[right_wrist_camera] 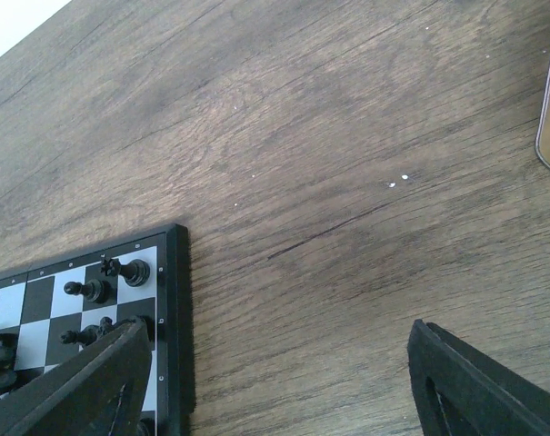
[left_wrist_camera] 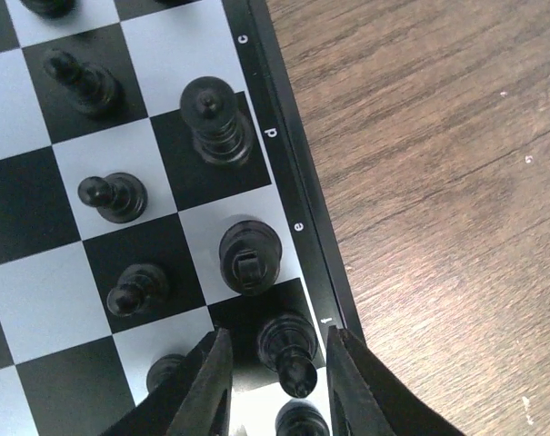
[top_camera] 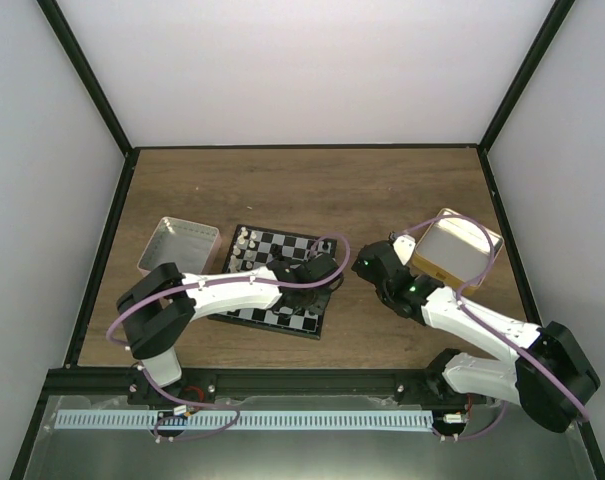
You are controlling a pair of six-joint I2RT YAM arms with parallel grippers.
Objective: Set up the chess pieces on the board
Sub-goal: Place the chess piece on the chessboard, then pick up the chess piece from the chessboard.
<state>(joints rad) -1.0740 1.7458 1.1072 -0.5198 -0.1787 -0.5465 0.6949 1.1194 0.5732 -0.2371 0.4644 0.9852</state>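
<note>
The chess pieces [left_wrist_camera: 211, 118] are standing on the board [left_wrist_camera: 288, 182], which is lying mid-tabletop between a pale shallow tin [top_camera: 180, 245] and a yellow-tan tin [top_camera: 460, 248]. The glossy, turned black figures are lining up one to a square. The taller ones are sitting along the lettered edge and the round-headed pawns [left_wrist_camera: 115, 195] in the next row, as the opening layout requires. The left gripper [left_wrist_camera: 279, 333] is straddling a black piece [left_wrist_camera: 288, 350] on the f square. Its jaws are standing slightly apart and clear of the piece on both sides, so it is gripping nothing, and the piece is probably being left upright where it belongs. The right gripper [right_wrist_camera: 279, 331] is hovering spread wide and empty over the grainy brown wood of the tabletop [right_wrist_camera: 347, 136], just off the board's thin black border. It is likely keeping aside so the arms are not crowding each other.
</note>
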